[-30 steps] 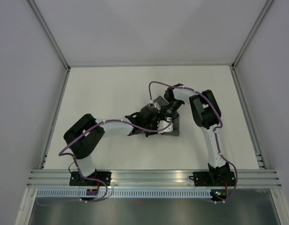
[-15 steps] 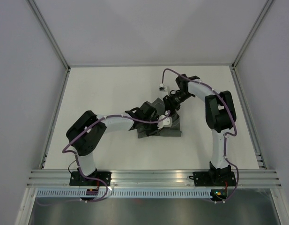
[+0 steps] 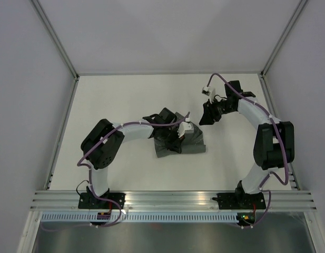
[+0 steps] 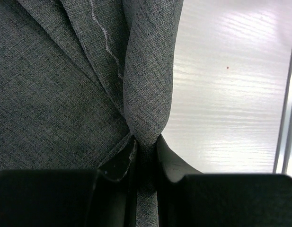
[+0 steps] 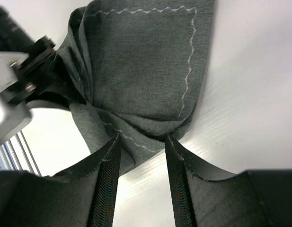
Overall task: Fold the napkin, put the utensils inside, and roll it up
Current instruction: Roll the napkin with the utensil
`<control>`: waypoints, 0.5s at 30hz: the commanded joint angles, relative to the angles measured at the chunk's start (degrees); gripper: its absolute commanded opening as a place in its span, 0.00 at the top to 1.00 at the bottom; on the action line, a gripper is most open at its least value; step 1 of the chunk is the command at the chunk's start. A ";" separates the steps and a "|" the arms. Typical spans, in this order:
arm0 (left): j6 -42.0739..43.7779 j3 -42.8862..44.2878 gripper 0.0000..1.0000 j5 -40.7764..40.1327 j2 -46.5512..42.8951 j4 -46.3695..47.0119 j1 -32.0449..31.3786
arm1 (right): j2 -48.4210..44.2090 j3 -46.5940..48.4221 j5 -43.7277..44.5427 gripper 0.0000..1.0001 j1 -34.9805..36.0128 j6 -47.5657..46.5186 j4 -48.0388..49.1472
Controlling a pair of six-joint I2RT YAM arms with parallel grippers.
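Top external, left gripper (image 4: 146, 147) stretched inward pinching napkin (image 3: 194, 145) (a fold), right gripper (image 3: 206, 116) nearby, jaws apart.

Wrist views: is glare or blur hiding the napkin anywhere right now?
Left wrist: napkin weave sharp, table streaked with glare, left fingers nearly black along the bottom. Right wrist: stitching legible, table washed out bright, right fingers dark in the foreground. Top external: even light, no glare on the cloth.

The dark grey fabric napkin (image 3: 195, 145) lies bunched on the white desk (image 3: 115, 95) — the left end effector (image 3: 174, 139) is on it, the right end effector (image 3: 207, 117) is near but apart.
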 commanded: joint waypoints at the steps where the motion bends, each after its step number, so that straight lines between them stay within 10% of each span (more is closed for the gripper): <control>1: -4.74 3.70 0.98 6.25 1.38 -3.32 0.02 | -6.79 -5.17 0.37 0.52 0.74 -6.48 2.45; 15: -8.26 3.44 0.98 10.03 6.13 -4.29 0.02 | -26.48 -26.89 5.72 0.50 7.50 -16.60 12.02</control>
